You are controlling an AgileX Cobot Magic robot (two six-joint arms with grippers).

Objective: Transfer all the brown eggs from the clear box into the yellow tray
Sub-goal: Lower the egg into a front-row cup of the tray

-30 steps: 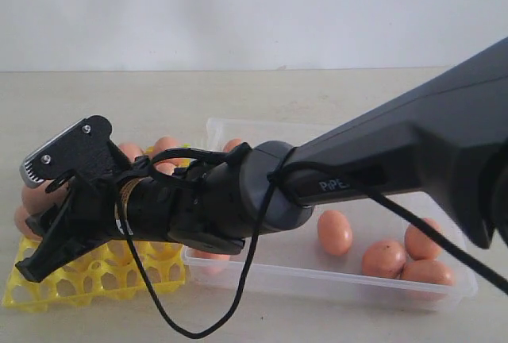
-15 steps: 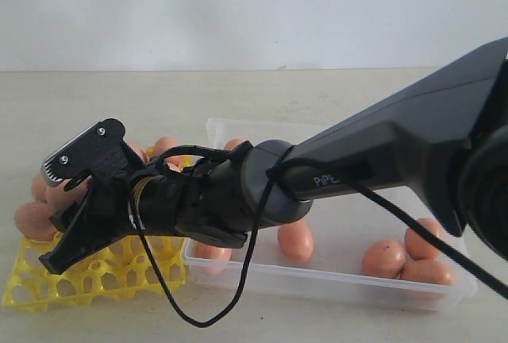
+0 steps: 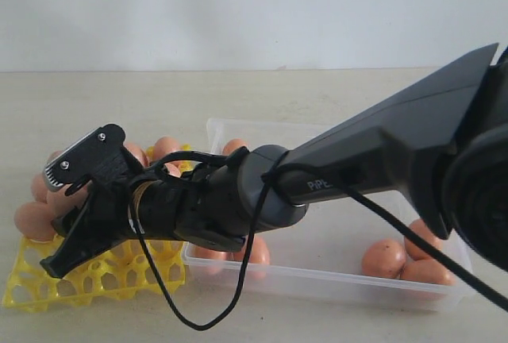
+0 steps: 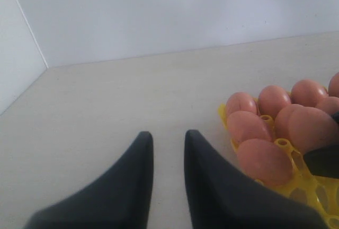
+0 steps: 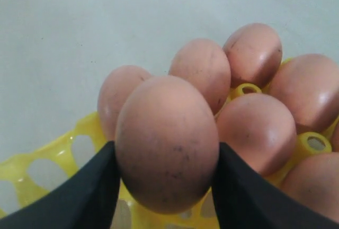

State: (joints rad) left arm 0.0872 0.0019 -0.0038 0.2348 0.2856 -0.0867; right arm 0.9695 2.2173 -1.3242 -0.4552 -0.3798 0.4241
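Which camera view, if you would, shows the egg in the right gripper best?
The right wrist view: the held egg sits large between the right gripper's fingers. The exterior view shows only part of it; in the left wrist view I cannot single it out.

even soft light, faint shadows, wrist foregrounds blurred

Yellow tray partly behind right gripper

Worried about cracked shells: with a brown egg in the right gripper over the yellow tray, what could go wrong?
The held egg hangs beside seated eggs; lowering it off-centre could knock shells together. The right gripper pinches only its sides, so it might slip. The dangling black cable could snag the yellow tray.
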